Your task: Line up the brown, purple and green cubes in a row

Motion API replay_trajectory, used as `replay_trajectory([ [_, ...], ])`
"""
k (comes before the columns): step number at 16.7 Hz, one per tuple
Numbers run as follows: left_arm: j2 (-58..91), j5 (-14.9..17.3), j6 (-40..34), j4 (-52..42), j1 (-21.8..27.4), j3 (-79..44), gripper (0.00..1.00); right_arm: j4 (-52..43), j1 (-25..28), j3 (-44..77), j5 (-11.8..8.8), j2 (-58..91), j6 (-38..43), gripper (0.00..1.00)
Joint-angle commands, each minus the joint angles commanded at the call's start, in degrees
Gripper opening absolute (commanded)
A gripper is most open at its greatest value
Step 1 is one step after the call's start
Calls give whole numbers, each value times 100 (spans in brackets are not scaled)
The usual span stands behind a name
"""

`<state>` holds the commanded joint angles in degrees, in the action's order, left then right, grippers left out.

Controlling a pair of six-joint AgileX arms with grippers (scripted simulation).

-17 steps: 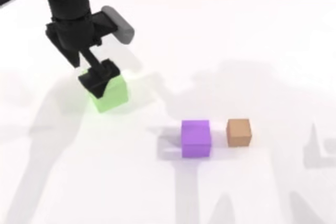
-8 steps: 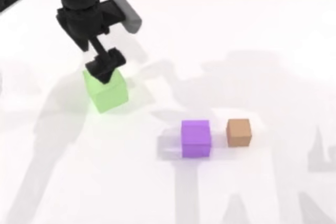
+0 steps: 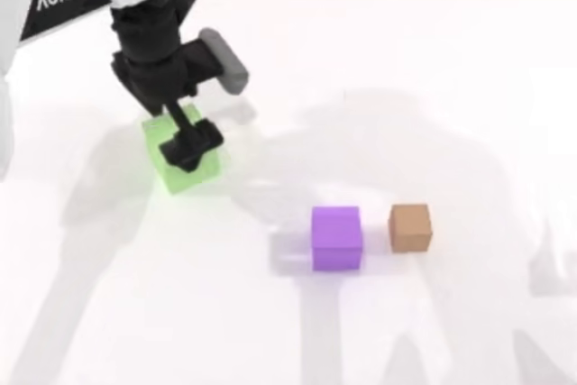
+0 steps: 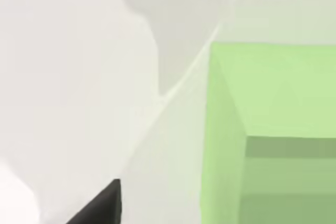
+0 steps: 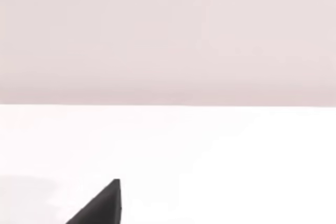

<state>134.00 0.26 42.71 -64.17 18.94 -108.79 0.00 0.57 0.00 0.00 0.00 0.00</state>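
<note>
The green cube (image 3: 171,169) stands at the left of the table, and the left wrist view shows it close up as the green cube (image 4: 273,103). My left gripper (image 3: 191,144) hangs right over it, open. One dark finger (image 4: 102,205) shows, with a strip of bare table between it and the cube's side. The purple cube (image 3: 336,237) and the smaller brown cube (image 3: 410,227) sit side by side right of centre, a small gap between them. My right arm is out of the top view. Its wrist view shows one dark finger (image 5: 102,205) over bare table.
The white table (image 3: 469,87) stretches to the right and front of the cubes. Broad arm shadows fall across it. A pale wall borders the far edge (image 5: 168,35).
My left gripper rose toward the green cube's far edge, then came back down over its top, a little farther right. The green cube has barely shifted. The purple and brown cubes stayed put.
</note>
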Motion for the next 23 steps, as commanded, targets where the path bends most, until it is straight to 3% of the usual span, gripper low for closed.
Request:
replay_trajectory([
  [7, 145, 1, 4, 557, 1, 474, 100, 0, 0, 0, 0, 0, 0, 100],
  [20, 145, 1, 4, 557, 1, 474, 2, 0, 0, 0, 0, 0, 0, 100],
  [23, 145, 1, 4, 557, 1, 474, 0, 0, 0, 0, 0, 0, 0, 100],
])
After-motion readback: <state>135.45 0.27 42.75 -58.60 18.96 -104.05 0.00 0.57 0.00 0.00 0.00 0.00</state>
